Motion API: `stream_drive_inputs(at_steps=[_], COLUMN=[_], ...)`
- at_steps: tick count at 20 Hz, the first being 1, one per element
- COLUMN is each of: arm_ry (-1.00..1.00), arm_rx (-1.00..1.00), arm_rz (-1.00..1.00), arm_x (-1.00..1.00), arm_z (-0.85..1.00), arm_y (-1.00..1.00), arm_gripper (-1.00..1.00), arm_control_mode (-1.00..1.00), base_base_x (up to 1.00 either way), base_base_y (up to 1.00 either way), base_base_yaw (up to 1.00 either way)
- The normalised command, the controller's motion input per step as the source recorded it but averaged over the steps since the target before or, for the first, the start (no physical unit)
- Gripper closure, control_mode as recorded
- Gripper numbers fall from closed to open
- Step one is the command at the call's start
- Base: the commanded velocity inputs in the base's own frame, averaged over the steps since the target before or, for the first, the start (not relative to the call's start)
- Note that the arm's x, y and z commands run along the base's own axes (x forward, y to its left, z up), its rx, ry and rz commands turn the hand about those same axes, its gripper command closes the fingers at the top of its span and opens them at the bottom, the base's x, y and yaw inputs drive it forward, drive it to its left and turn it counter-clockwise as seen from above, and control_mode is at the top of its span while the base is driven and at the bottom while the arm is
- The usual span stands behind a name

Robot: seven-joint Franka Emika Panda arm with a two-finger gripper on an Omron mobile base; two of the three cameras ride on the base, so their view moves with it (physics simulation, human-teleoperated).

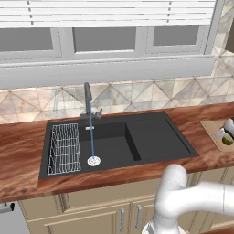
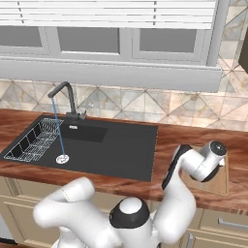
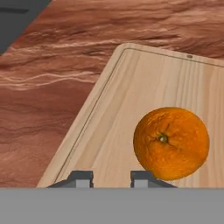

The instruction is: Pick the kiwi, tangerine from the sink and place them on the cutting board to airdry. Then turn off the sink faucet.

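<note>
The tangerine (image 3: 171, 143) rests on the cutting board (image 3: 131, 105), just beside the gripper (image 3: 112, 177) and off to one side of its tips rather than between them. In the left base view a lime-green kiwi (image 1: 227, 140) sits on the same board at the picture's right edge, partly covered by the hand, so its exact lie is hard to judge. The gripper's tips stand apart with nothing between them: it is open and empty. With both fruits apparently on the board, the step in hand looks like the faucet (image 1: 87, 101), from which a thin stream of water (image 1: 92, 137) runs down to the drain (image 1: 93, 161) of the sink (image 1: 151, 137). To do it well, lift the hand straight up first, so the tips do not nudge the tangerine into a roll, then swing across to the small handle at the faucet's base. The arm (image 2: 184, 169) reaches out over the board to the right of the sink, with the hand angled down at the board.
</note>
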Motion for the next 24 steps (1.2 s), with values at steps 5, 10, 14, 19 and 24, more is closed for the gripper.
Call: stream_drive_inputs(at_steps=[5,10,14,19,24], arm_ry=[-0.13,-0.13,-0.08,0.0,-0.05], arm_rx=[0.0,0.0,-0.03,-0.19,-0.08], arm_rz=[0.04,0.04,0.02,0.02,0.0], arm_x=[-0.5,-0.51,-0.56,-0.54,-0.78], arm_z=[0.49,0.55,0.53,0.56,0.43], arm_y=[0.1,0.32,0.68,0.96,0.72], arm_gripper=[-1.0,-1.0,-1.0,-1.0,-1.0], arm_control_mode=[-1.0,-1.0,-1.0,-1.0,-1.0], base_base_x=[0.0,0.0,0.0,0.0,0.0], base_base_y=[0.0,0.0,0.0,0.0,0.0], base_base_yaw=[0.0,0.0,0.0,0.0,0.0])
